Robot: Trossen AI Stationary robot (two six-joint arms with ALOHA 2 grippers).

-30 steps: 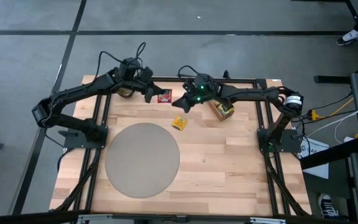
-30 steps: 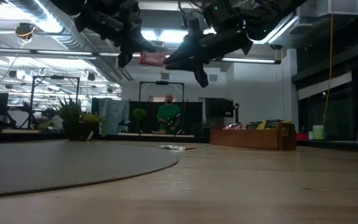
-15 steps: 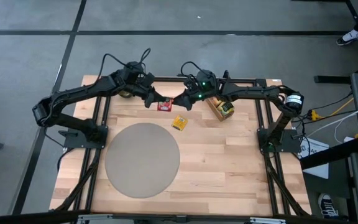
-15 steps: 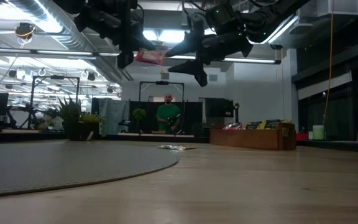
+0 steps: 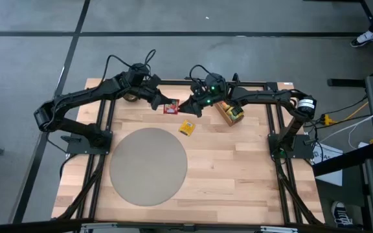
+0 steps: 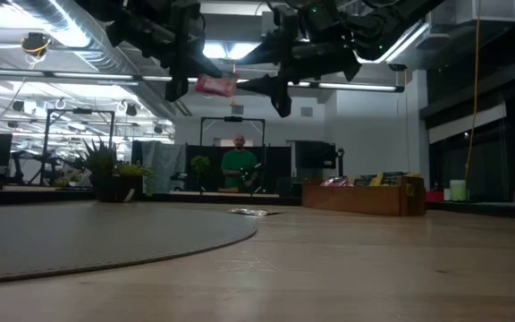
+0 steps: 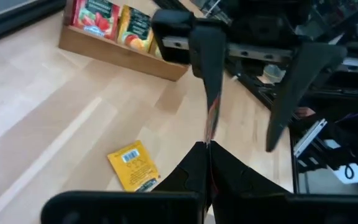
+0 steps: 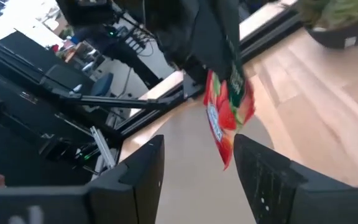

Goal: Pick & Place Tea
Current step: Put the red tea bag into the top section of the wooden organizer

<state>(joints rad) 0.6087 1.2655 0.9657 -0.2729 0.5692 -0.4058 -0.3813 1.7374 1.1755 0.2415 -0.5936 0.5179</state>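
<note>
A red tea sachet (image 5: 171,108) hangs high over the far middle of the table, with my left gripper (image 5: 164,105) shut on it. My right gripper (image 5: 188,105) faces it from the right, open. In the right wrist view its two fingers (image 8: 135,180) stand on either side of the sachet's free end (image 8: 226,149); I cannot tell whether either touches it. A yellow sachet (image 5: 186,127) lies flat on the wood below. My left gripper pinches the red sachet's left end (image 7: 209,140) between its two fingers. The fingers come from the table's left, slanting a little downward. The sachet sticks out beyond the fingertips toward my right gripper, edge-on in the left wrist view, lifted well clear of the table (image 6: 215,86).
A long wooden tray (image 5: 230,112) with upright sachets stands at the far right. A round grey mat (image 5: 149,165) covers the near left. A potted plant (image 6: 105,170) stands at the far left. A person (image 6: 240,165) stands in the room beyond.
My right gripper has opened, and its wrist has rolled so that its fingers now stand wide apart by the sachet's free end. The red sachet stays in my left gripper, high above the table.
</note>
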